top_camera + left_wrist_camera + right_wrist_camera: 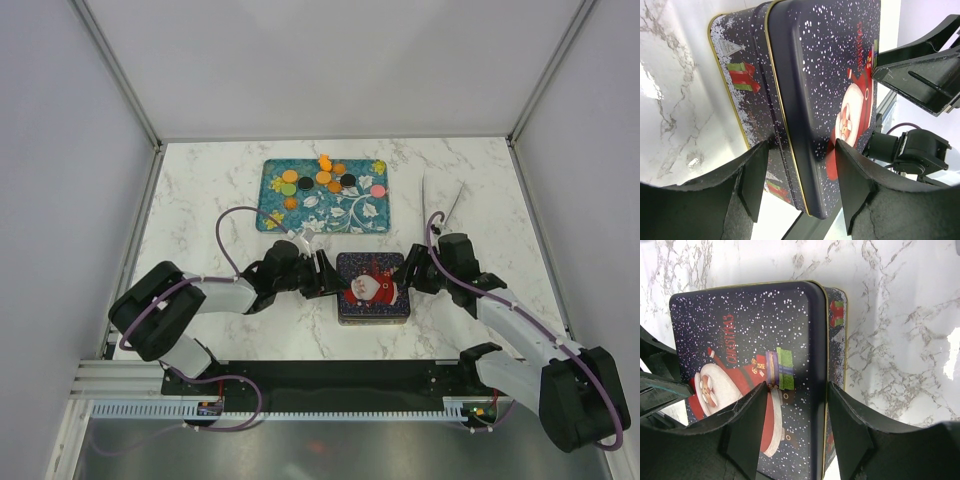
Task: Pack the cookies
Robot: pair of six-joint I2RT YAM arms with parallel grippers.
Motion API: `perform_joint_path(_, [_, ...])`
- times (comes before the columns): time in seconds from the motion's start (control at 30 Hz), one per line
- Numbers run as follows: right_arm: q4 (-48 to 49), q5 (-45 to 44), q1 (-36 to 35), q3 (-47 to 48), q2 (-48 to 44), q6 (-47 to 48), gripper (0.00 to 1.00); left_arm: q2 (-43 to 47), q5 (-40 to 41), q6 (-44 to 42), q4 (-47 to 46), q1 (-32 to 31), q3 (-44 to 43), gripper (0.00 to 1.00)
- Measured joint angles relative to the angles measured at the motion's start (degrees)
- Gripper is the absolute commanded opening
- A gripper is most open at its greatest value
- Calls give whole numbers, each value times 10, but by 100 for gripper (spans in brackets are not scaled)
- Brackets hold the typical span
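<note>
Black base rail (340, 375), marble table (200, 200), cookies (324, 178) on tray (330, 224), grey walls (330, 60)

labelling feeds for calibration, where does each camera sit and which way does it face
Top external: above and behind the bases, facing down at the table, tray, cookies and tin; both arms show.
Left wrist: on the left arm, facing along the left gripper at the tin's side; right gripper beyond.
Right wrist: on the right arm, facing down past its fingers at the tin lid; left gripper at left edge.
Shared: all see the tin; each wrist view sees the other gripper.
</note>
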State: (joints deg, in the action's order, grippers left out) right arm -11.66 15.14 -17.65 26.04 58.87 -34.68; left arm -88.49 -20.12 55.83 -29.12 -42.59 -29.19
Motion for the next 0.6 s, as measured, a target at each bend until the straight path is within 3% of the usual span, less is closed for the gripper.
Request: perform_joint_path(0.6, [0, -30, -19, 12, 14, 2, 59, -4, 7, 0, -2, -3, 0, 59])
